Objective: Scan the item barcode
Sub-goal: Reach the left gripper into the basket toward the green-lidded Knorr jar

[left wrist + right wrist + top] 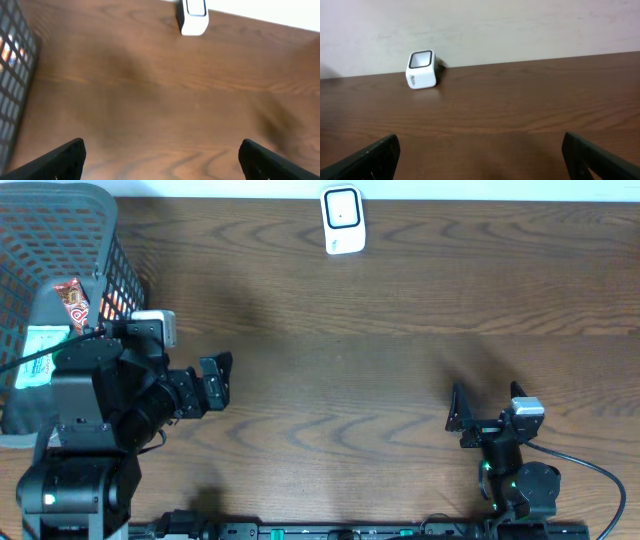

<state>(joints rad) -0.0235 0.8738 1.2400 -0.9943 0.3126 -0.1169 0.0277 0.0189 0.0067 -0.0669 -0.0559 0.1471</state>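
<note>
Scanner: the white barcode scanner (342, 220) stands at the far edge of the table (400, 330), around the middle of its width, with its dark window facing up and toward the arms.
Basket: a dark mesh basket (120, 270) sits at the far left corner of the table.
Items: a red-brown snack packet (72, 302) and a pale green-and-white packet (40, 342) lie inside the basket, near its right wall. Both are well apart from the scanner. No barcode can be made out on either.
Left jaws: wide apart and holding nothing. They are over bare wood just right of the basket, pointing toward the middle of the table.
Left wrist view: the basket mesh is at the left edge and the scanner is at the top, right of centre.
Right jaws: wide apart and holding nothing. They are well above the near right of the table, well apart from the scanner.
Right wrist view: the scanner stands left of centre against the pale wall.
</note>
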